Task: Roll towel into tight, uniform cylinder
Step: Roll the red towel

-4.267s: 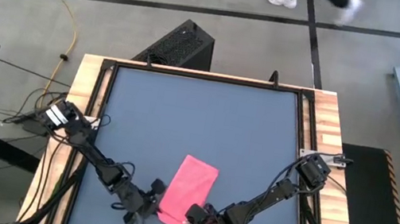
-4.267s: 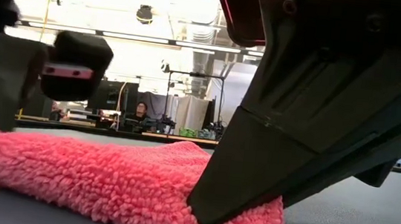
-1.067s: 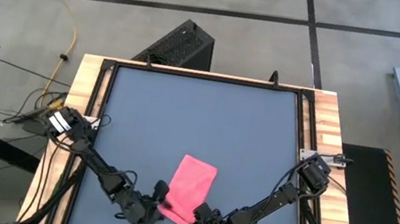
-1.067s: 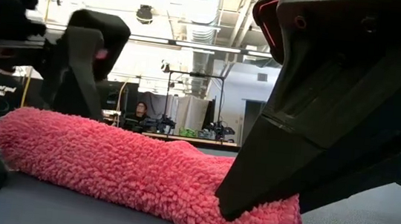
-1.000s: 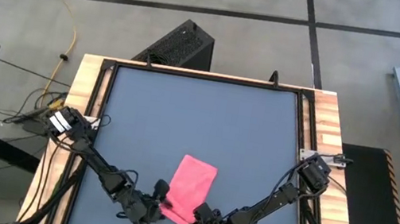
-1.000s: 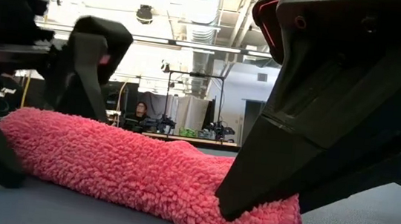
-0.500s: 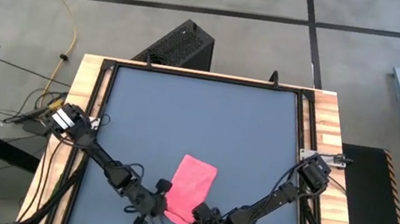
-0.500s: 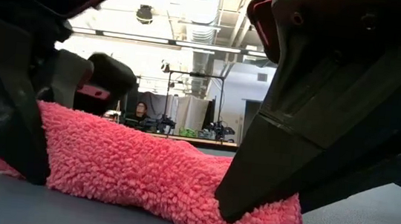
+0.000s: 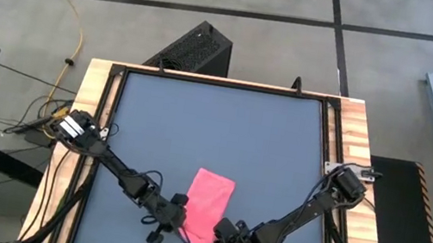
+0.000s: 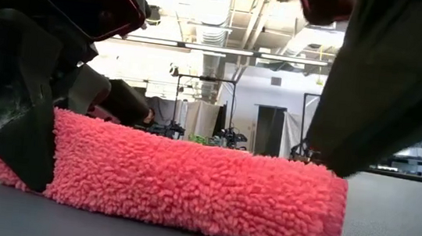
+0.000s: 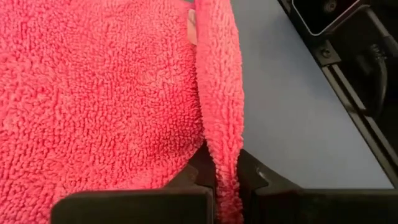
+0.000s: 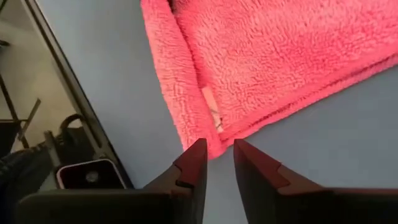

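Soft, limp towel pinched at its near edge by left hand; right hand narrowly parted, empty.

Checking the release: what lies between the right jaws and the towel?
No strip of bare tabletop; the right wrist view shows the towel's corner right at the fingertips.

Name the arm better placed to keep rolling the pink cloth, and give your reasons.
Left. The left gripper is shut on the near edge of the bright pink fluffy towel, pinching a raised fold. The right gripper has its fingers slightly apart right at the towel's corner, holding nothing, so it would have to regrasp first.
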Controlling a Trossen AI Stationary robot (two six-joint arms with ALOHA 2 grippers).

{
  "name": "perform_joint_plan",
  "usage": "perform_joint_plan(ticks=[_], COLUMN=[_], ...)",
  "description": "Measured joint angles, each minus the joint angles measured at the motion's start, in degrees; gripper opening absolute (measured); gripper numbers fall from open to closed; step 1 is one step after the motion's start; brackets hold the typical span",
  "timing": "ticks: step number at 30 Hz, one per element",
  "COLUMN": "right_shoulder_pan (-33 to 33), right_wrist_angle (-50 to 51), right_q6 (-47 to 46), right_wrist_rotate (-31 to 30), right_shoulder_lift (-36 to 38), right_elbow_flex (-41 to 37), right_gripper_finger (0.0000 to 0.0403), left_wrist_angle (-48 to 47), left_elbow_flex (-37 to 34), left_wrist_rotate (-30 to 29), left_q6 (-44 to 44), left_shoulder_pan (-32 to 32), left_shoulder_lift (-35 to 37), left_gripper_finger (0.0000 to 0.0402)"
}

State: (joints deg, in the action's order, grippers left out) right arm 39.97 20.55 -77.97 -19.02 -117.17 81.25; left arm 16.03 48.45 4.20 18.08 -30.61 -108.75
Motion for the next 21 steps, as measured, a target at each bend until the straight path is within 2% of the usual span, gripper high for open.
perform_joint_plan(ticks=[5, 10, 15, 21], right_shoulder_pan=[0.6, 3.1, 4.9, 3.7], right_wrist_angle=[-0.4, -8.9, -11.4, -15.3], right_q6=[5.2, 20.6, 31.4, 34.5], right_wrist_rotate=[-0.6, -6.2, -14.8, -15.5], right_shoulder_lift=[1.7, 1.5, 1.5, -1.2], right_elbow_flex=[0.1, 0.1, 0.2, 0.2], right_gripper_finger=[0.0135, 0.0149, 0.0135, 0.0112], left_wrist_angle=[-0.1, -0.3, -2.1, -2.5], left_elbow_flex=[0.0, 0.0, 0.2, 0.2], left_wrist_rotate=[3.3, 8.2, 12.3, 13.9], left_q6=[4.0, 11.1, 15.9, 18.9], left_shoulder_pan=[1.3, 3.4, 5.4, 6.4], left_shoulder_lift=[0.0, -0.1, 0.0, 0.1], left_gripper_finger=[0.0, 0.0, 0.0, 0.0])
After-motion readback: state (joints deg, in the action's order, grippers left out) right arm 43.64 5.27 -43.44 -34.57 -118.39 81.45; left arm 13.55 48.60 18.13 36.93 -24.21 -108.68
